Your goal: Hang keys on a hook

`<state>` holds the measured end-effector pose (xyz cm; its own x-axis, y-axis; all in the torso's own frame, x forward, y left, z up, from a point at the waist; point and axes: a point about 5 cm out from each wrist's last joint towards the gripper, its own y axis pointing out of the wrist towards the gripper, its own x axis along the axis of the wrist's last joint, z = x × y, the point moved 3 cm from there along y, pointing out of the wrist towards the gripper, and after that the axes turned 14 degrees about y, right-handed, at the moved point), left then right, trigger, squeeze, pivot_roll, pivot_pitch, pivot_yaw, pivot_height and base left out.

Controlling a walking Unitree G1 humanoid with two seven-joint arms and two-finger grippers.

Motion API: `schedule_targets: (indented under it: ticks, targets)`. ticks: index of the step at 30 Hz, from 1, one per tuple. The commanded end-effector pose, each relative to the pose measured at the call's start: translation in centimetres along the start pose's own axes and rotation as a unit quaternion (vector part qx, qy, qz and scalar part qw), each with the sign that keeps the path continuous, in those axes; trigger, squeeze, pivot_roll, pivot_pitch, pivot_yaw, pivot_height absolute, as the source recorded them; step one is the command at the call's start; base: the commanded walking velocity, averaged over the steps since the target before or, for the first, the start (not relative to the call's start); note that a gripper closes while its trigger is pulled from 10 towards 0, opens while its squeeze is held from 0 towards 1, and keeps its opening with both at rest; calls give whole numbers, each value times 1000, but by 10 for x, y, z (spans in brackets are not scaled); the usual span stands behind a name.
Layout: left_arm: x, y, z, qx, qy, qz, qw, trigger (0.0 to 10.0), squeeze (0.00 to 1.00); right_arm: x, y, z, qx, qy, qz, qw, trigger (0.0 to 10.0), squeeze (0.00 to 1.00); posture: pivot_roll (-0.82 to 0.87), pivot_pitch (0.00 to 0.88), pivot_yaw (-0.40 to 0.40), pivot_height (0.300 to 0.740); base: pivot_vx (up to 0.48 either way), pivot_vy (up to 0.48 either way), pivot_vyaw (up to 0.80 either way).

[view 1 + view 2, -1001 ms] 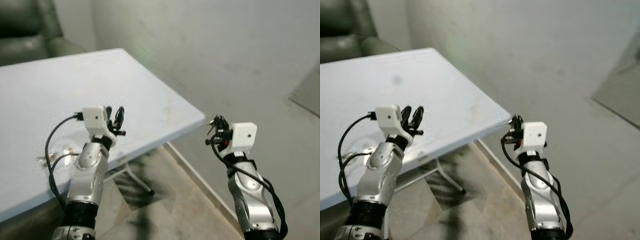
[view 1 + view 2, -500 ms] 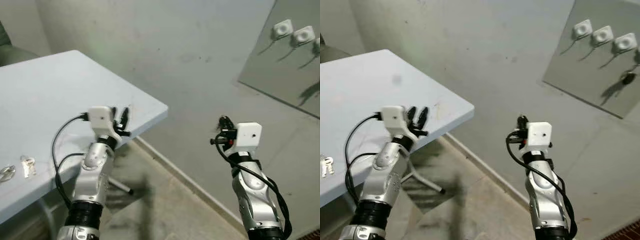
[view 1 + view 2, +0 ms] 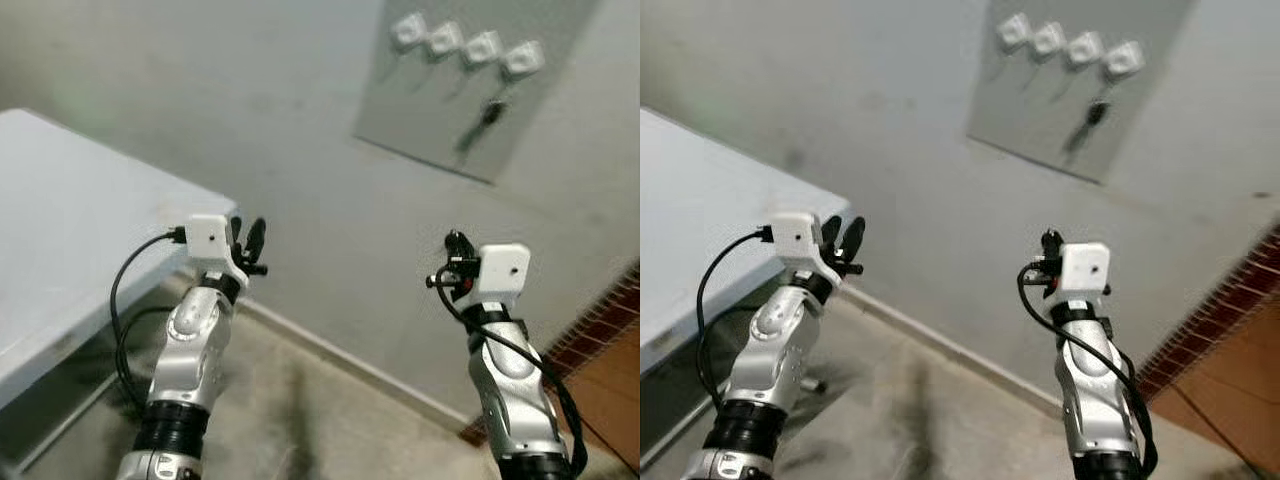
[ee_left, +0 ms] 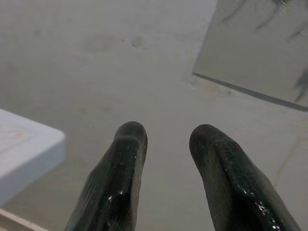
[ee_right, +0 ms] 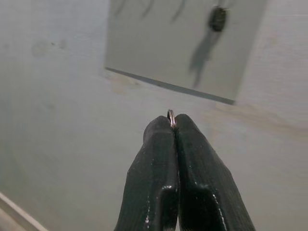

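The wall (image 3: 250,110) is showing a dull grey-green, faintly mottled, and the board (image 3: 470,95) fixed to it is looking a slightly lighter grey, carrying four white hooks (image 3: 465,45) with a dark key (image 3: 490,112) hanging beneath them. The bench (image 3: 60,240) is appearing pale blue-white. The floor (image 3: 300,410) is reading as streaky beige-grey, turning to reddish-brown tile (image 3: 600,340) at the right. Both arms are gleaming silver with white camera housings and black cables. The left tool (image 3: 247,240) is showing glossy black fingers (image 4: 120,183), and the right tool (image 5: 172,126) is showing the same black, with a thin silvery key ring (image 5: 171,115) glinting at its tips.
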<state>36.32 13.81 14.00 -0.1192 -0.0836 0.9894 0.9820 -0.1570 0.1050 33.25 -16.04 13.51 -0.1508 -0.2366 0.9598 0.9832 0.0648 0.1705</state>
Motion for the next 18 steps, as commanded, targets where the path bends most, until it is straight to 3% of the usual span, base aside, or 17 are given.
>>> schedule_targets:
  ticks: [1,10,18]
  targets:
    - [3,1,-7,-5,-2,-3,1000,10000,0,4,0,-3,-5,-4,-5,1000,10000,0,132,16,-80,740,0,0,-756]
    - [0,0,-9,-1,-9,5,1000,10000,0,4,1,-3,-6,0,-4,1000,10000,0,133,22,-85,740,0,0,-754]
    - [-4,-1,-12,3,-27,19,999,10000,0,1,2,-4,-30,4,6,1000,10000,0,133,25,-83,740,0,0,-113]
